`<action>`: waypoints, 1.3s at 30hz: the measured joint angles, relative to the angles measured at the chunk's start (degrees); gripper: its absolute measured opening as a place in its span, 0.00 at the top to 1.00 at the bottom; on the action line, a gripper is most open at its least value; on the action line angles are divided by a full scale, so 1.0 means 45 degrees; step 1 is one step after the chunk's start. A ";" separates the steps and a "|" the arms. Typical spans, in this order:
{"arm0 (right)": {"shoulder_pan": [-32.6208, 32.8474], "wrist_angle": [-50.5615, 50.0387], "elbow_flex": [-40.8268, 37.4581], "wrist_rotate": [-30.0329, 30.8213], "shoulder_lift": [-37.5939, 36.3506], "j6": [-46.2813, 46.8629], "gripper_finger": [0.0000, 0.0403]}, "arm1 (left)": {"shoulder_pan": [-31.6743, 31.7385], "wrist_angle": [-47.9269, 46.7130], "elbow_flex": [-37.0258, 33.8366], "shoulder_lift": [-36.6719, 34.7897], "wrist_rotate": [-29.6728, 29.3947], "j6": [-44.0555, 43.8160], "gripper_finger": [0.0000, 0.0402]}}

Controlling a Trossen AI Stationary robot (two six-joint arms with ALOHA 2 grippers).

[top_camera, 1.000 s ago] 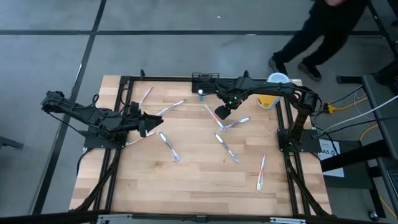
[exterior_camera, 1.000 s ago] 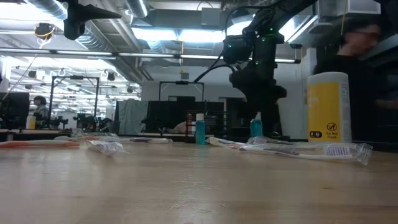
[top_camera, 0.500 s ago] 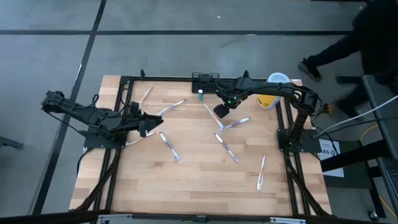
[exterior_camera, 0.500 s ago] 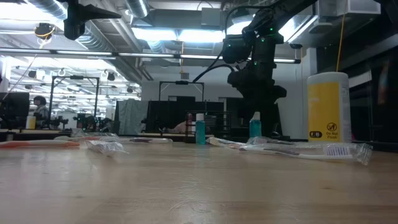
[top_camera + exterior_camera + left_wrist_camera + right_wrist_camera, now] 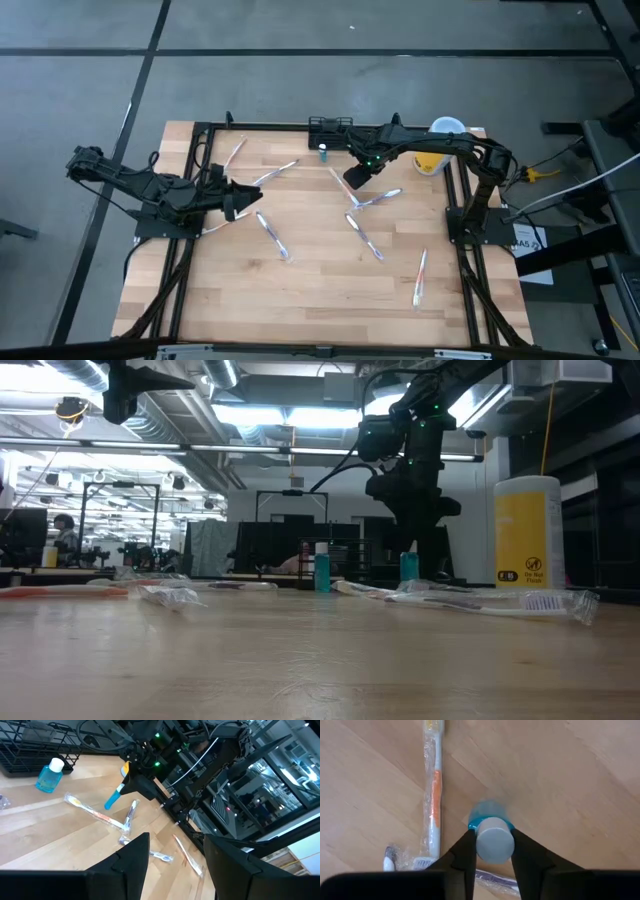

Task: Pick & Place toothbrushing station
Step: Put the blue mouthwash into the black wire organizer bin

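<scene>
My right end effector (image 5: pixel 489 851) grips a small blue bottle with a white cap (image 5: pixel 492 837), its two fingers (image 5: pixel 465 856) pressed against the cap's sides, the bottle held above the wooden surface (image 5: pixel 320 270) a little in from the far edge. The same bottle shows in the left wrist view as a blue tube (image 5: pixel 113 798) hanging tilted beneath the dark fingers. The toothbrushing station (image 5: pixel 330 128), a small black rack, stands at the surface's far edge near its middle, with a second blue bottle (image 5: pixel 323 152) just in front of it. The white wipes canister with the yellow label stands by the far right corner. Wrapped toothbrushes (image 5: pixel 370 240) lie scattered over the surface, one with an orange handle (image 5: pixel 433 795) directly below my right wrist. My left end effector (image 5: pixel 252 201) waits near the left edge, fingers (image 5: pixel 131 857) spread apart and empty.
</scene>
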 joint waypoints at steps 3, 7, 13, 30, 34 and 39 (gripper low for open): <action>0.0000 0.0046 0.0000 -0.0084 0.0000 0.0023 0.76 | 0.0000 0.0000 0.0000 0.0000 0.0000 0.0005 0.54; 0.0067 0.0059 0.0418 -0.0204 0.0005 0.0044 0.76 | 0.0000 0.0000 0.0002 0.0000 0.0000 0.0117 0.54; 0.0277 0.0580 0.2712 0.0401 0.0005 0.0436 0.76 | 0.0000 -0.0005 0.0005 0.0000 -0.0117 0.0239 0.54; -0.1324 -0.1020 1.0267 0.1030 0.3681 0.1815 0.76 | 0.0000 0.0000 0.0005 0.0005 -0.0695 0.0233 0.54; -0.1325 -0.2761 1.2354 0.1201 0.4999 0.1420 0.76 | 0.0000 0.0005 0.0005 0.0005 -0.0699 0.0233 0.54; -0.1643 -0.3579 1.2485 0.1472 0.5178 0.1304 0.76 | 0.0000 0.0005 0.0005 0.0005 -0.0704 0.0236 0.54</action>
